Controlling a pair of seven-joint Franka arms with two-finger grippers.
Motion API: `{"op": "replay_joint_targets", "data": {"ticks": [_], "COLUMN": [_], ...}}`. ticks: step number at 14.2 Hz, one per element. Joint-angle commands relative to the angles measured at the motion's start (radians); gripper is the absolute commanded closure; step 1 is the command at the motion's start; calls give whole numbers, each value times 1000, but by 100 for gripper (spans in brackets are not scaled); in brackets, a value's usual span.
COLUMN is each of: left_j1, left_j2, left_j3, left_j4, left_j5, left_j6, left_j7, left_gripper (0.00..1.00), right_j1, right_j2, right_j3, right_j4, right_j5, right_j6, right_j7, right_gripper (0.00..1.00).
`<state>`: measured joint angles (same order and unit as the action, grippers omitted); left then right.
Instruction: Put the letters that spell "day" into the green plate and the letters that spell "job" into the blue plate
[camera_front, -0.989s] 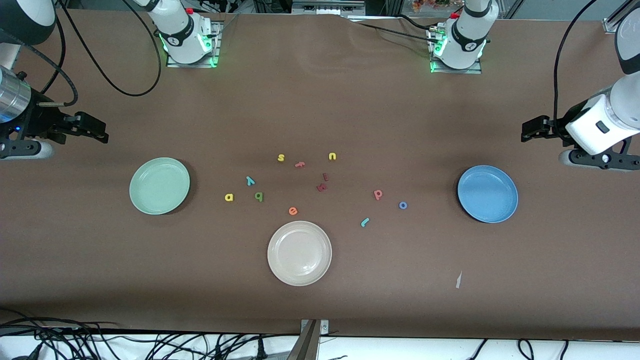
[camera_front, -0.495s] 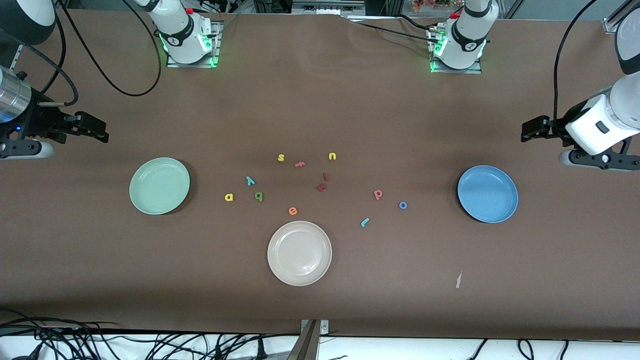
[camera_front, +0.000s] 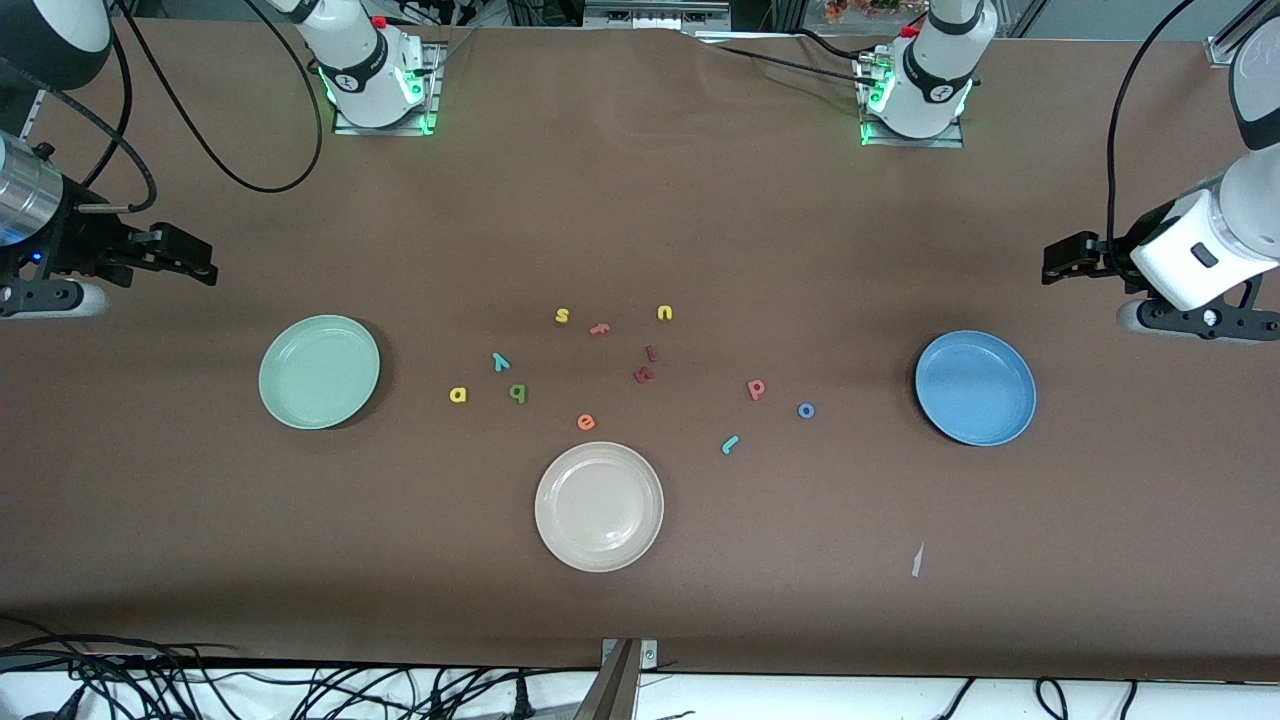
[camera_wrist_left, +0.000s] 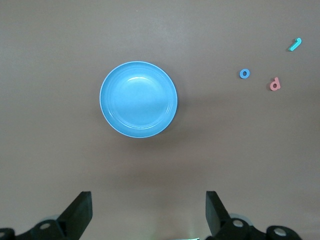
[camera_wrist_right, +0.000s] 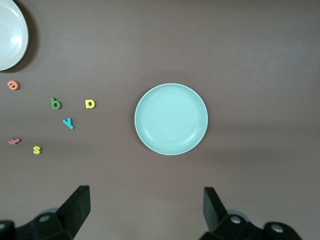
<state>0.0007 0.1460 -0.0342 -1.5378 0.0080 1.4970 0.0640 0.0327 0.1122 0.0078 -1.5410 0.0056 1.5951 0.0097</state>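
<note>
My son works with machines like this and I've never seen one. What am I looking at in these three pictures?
Two robot arms stand at a brown table. One picture looks down from high across it; the other two come from cameras on the arms' wrists. The left hand hangs open above the table beside the blue plate, the right hand open beside the green plate. Both hold nothing. Small foam letters lie scattered between the plates, near a cream plate.

Bare brown table (camera_front: 640, 220) lies open around the green plate (camera_front: 319, 372) and blue plate (camera_front: 975, 388), while the scattered letters (camera_front: 600, 328) between them crowd, two dark red ones perhaps touching.
</note>
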Motion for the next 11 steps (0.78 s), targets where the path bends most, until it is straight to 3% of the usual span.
{"op": "replay_joint_targets", "data": {"ticks": [1, 7, 11], "left_j1": [7, 5, -28], "left_j2": [-6, 1, 66], "left_j3": [-3, -3, -4], "left_j4": [-7, -5, -5], "left_j5": [-6, -5, -6], "left_j6": [11, 11, 49], "left_j7": [10, 10, -6], "left_gripper": [0, 0, 0], "right_j1": [1, 29, 79], "right_j2": [-3, 35, 114], "right_j3": [6, 6, 7], "right_j4": [16, 12, 10], "right_j5": [1, 14, 28], "right_j6": [-14, 52, 36], "right_j7": [6, 7, -3], "right_gripper": [0, 0, 0]}}
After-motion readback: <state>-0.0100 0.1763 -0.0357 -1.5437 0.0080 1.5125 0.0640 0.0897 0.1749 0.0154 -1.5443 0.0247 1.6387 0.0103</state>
